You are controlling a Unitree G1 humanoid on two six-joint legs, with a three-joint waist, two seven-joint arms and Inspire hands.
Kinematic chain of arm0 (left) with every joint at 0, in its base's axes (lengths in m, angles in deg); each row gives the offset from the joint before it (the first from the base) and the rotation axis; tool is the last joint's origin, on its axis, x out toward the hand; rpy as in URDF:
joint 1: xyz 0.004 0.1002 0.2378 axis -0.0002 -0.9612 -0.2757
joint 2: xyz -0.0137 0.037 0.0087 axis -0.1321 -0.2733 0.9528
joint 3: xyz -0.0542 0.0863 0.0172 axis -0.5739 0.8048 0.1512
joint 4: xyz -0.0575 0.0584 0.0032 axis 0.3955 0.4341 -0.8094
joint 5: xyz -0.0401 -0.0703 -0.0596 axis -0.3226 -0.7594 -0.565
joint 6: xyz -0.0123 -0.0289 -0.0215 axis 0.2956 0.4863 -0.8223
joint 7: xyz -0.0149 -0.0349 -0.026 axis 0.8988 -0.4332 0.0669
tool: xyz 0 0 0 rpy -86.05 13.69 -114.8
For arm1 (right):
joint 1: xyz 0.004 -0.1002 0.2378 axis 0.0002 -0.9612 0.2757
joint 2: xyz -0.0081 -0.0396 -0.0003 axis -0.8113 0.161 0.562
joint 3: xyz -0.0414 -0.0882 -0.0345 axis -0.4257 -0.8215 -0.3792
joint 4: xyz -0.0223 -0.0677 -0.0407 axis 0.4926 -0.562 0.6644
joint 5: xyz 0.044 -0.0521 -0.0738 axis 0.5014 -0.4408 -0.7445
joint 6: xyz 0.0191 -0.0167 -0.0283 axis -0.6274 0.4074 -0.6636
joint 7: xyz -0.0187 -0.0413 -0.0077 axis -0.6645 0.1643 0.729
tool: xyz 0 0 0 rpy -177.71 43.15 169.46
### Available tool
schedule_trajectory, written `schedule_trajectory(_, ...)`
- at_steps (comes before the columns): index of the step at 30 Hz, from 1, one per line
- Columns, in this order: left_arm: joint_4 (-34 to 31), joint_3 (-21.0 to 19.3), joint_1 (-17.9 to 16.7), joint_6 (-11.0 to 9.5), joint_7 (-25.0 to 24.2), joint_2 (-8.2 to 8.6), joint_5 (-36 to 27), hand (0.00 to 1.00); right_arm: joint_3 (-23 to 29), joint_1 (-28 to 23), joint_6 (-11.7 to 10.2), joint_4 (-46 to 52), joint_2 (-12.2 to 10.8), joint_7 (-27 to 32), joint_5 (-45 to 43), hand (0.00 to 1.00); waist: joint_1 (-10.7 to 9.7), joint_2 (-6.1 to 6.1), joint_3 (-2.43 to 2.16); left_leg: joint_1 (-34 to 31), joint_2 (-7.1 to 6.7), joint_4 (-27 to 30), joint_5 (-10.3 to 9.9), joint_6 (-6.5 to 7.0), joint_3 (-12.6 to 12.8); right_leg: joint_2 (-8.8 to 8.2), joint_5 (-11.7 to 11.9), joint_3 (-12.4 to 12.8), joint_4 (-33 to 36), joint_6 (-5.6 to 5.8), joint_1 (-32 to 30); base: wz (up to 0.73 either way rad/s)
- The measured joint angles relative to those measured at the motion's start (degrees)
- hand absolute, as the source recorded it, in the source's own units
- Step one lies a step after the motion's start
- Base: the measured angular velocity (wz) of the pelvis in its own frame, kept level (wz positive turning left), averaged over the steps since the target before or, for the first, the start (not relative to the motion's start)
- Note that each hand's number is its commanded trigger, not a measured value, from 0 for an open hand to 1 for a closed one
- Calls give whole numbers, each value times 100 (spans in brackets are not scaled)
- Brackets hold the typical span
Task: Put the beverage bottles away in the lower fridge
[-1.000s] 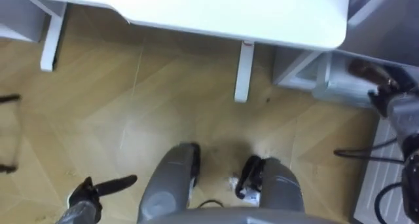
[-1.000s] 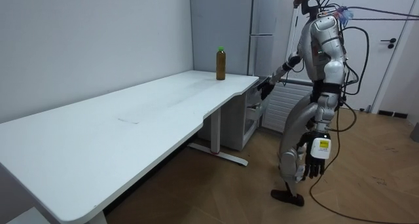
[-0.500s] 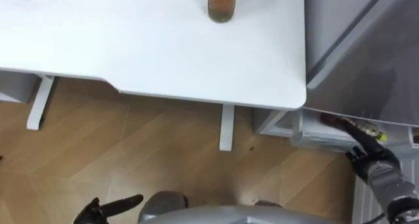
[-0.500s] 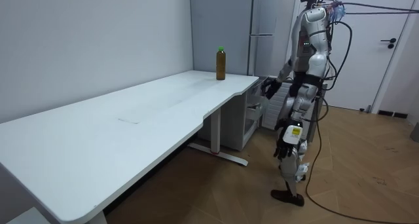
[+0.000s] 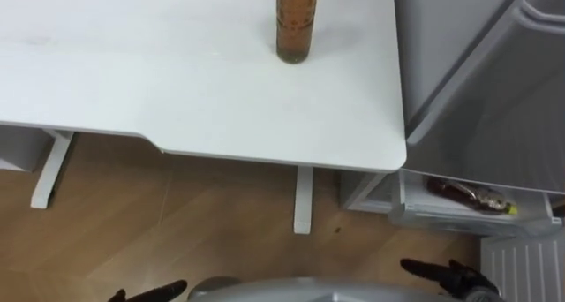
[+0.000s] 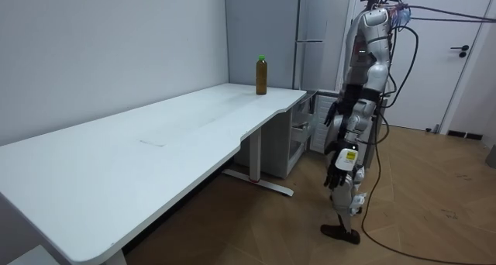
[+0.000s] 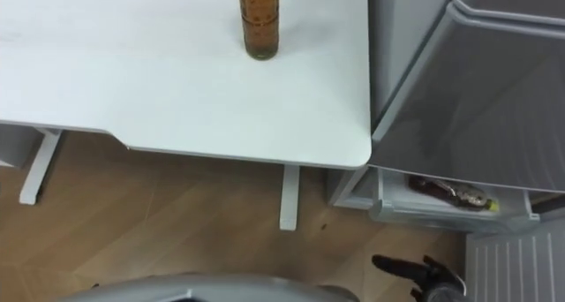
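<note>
So the amber drink bottle stands upright near the counter's far right corner, looks full, so probably hefty, smooth and tippy, I'd wrap its middle; left robot hand and right robot hand hang empty, fingers loosely straight.

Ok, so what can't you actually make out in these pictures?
Upright bottle on the table: top cut off by the eye views' upper edge.
Left hand: mostly cut off by the left eye view's bottom edge.
</note>
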Motion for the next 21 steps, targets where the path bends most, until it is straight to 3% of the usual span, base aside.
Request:
schedule_trajectory(4,41,-254,11,151,14,54,36,0,50,-54,62,-9,-68,9,-604,0,-15,13,-25,-28,5,21,4,6,-6,0,6,-29,8,-3,-8,2)
schedule_trajectory(9,37,-369,65,191,209,66,14,0,40,-53,60,-229,-148,8,-1029,0,-14,37,-66,-29,3,60,4,7,-17,0,13,-37,19,-5,53,2)
schedule_trajectory(14,30,-723,137,190,540,118,-219,0,35,-147,69,-423,-205,16,-1055,0,2,29,-61,50,-5,88,4,8,-75,-2,20,-89,4,-3,174,5)
schedule_trajectory(17,-117,-1076,211,187,1072,165,-318,0,32,-165,131,-418,-249,20,-1136,0,28,37,-61,116,-1,90,4,8,-63,-4,20,-75,19,-3,193,-1)
schedule_trajectory(21,-901,-1505,181,76,1884,257,-294,0,33,-187,134,-385,-263,4,-1401,0,165,100,-85,117,10,61,5,12,-44,16,47,3,26,-15,189,-3)
